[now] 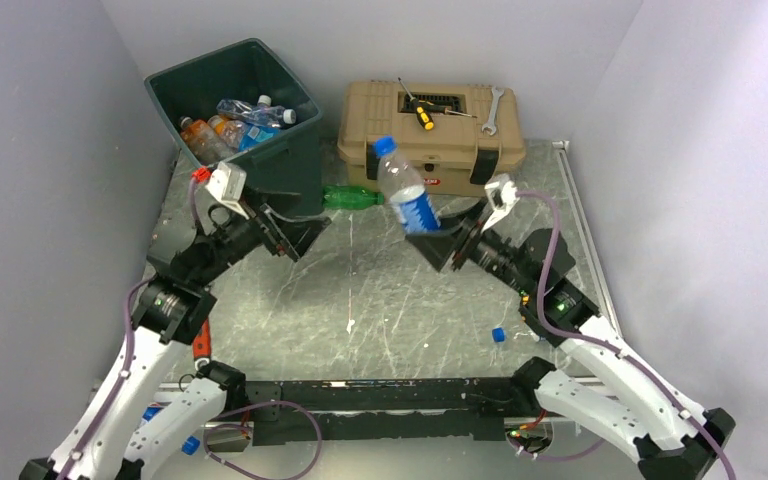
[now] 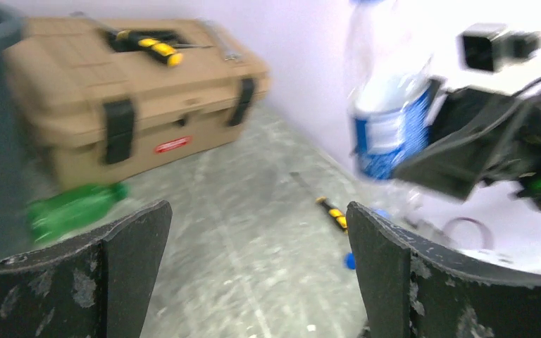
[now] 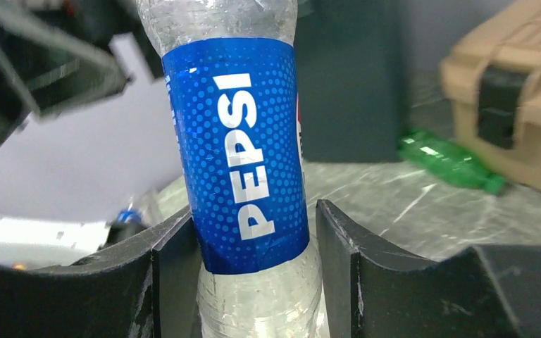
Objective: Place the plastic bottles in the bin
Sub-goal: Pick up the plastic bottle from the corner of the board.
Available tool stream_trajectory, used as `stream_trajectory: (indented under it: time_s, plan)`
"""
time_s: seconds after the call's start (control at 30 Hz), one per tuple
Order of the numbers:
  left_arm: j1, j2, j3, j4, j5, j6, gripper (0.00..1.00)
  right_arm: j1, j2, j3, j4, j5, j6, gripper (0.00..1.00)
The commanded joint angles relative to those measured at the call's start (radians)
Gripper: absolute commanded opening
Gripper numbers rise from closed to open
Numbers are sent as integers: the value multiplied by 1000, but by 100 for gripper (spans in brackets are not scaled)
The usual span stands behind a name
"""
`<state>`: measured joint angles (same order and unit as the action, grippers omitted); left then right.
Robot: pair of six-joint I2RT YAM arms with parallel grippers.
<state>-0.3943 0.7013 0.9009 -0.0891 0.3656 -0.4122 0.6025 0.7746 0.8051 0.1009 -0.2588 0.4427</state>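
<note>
My right gripper is shut on the lower body of a clear plastic bottle with a blue label and blue cap, held upright above the table. The same bottle shows at the right of the left wrist view. A green bottle lies on the table between the bin and the toolbox. The dark green bin stands at the back left with several bottles inside. My left gripper is open and empty, just in front of the bin.
A tan toolbox stands at the back centre, with a yellow-handled screwdriver and a wrench on its lid. A loose blue cap lies near my right arm. A small yellow-and-black tool lies on the table.
</note>
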Motion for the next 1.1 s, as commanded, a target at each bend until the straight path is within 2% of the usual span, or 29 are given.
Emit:
stream_trajectory:
  time_s: [0.0,0.13,0.3,0.5,0.6,0.8,1.07]
  plan:
    - [-5,85,64,267,322,-201,99,119,-52,-76,81,-26,-84,38]
    - [-6,184,108,349,380,-277,99,164,-61,-165,180,-8,-63,38]
    - [-27,235,88,492,370,-330,99,201,-56,-242,317,9,-19,36]
    - [-74,309,96,525,373,-344,99,240,-41,-299,446,35,-5,35]
    - [-107,337,99,575,384,-346,91,254,-28,-311,480,45,-5,35]
    - [-151,366,145,503,355,-298,77,276,-2,-325,520,52,-14,35]
    - [-164,338,141,493,324,-275,31,294,20,-328,516,65,-31,35]
